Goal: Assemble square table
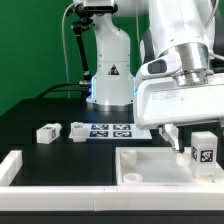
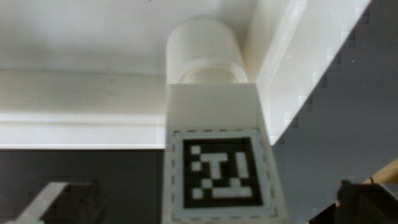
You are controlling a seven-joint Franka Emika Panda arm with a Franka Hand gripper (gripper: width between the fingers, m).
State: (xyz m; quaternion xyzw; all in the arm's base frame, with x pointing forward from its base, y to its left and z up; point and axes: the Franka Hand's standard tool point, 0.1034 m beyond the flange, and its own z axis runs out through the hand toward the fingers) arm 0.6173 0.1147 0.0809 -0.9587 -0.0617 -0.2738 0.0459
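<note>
The tool (image 2: 214,203) has its jaws wide apart and grasps nothing. Its fingers (image 2: 50,203) stand on both sides of a white leg (image 2: 221,150), without touching it. This leg stands upright, and its round end meets a corner of the square tabletop (image 1: 150,168), at the exterior view's right. A second leg (image 1: 47,131) and a third leg (image 1: 78,129) lie on the black desk (image 1: 40,105), just beside the marker board (image 1: 108,129) and well apart from the tabletop.

Tabletop (image 1: 150,166) & leg (image 1: 203,150): white plastic, smooth, low sheen. Tag (image 2: 222,175) on leg: matt b/w print. Table (image 1: 30,110): black, matt. Arm casing (image 1: 185,90): white plastic, glossy
</note>
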